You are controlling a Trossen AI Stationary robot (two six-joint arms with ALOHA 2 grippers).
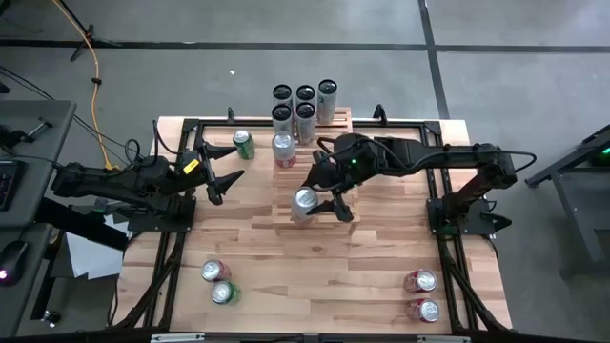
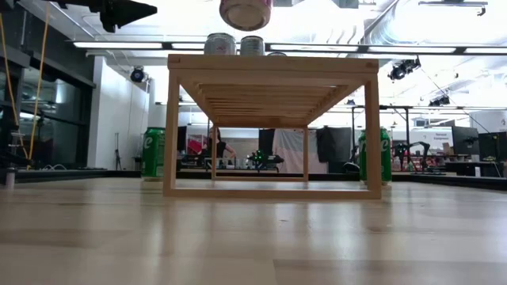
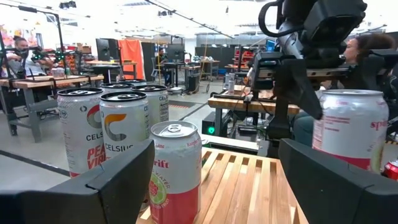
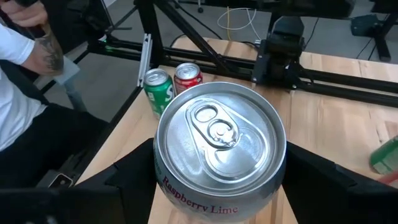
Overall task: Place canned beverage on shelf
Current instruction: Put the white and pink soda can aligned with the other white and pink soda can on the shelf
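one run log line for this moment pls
right gripper: shut on raspberry lime can, held above table | left gripper: open, waiting | shelf: cans on it

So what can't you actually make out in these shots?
- Held can, right wrist view: label cut off below "Raspberry Lime".
- Shelf, low view: cans on top cut off by the top slat.
- Cans at the near left corner, high view: labels too small.

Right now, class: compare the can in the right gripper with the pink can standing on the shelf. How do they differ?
The held can hangs in the right gripper, above the table; the pink can stands free on the shelf. The held can is mostly white, the pink can also mostly white, with a red-pink bottom. Both are upright and unopened.
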